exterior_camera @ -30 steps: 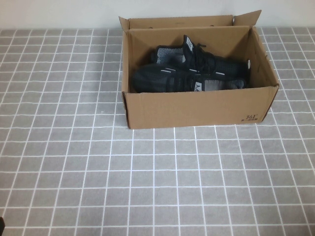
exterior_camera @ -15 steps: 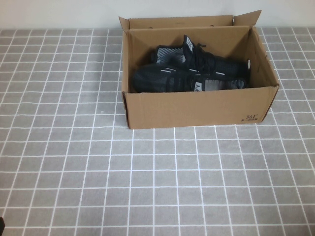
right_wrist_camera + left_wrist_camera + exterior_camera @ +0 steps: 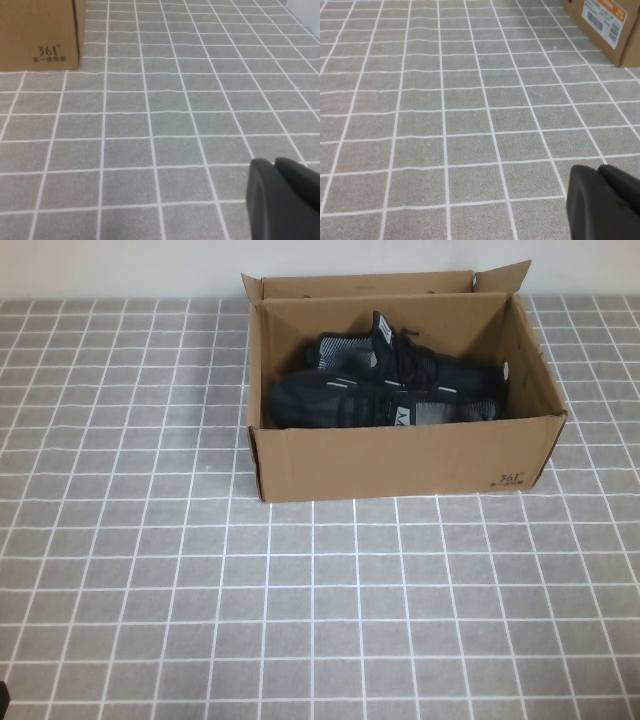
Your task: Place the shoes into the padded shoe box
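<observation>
The brown cardboard shoe box (image 3: 400, 462) stands open at the back middle of the table, flaps up. Both black sneakers (image 3: 385, 392) lie inside it, side by side, toes pointing opposite ways. Neither arm reaches into the high view. My left gripper (image 3: 597, 171) is shut and empty, low over bare table, well away from the box's corner with its white and orange label (image 3: 602, 20). My right gripper (image 3: 275, 164) is shut and empty over the table, well away from the box's printed corner (image 3: 40, 35).
The table is covered by a grey cloth with a white grid (image 3: 320, 610). A pale wall runs behind the box. A small dark piece (image 3: 3, 698) shows at the near left edge of the high view.
</observation>
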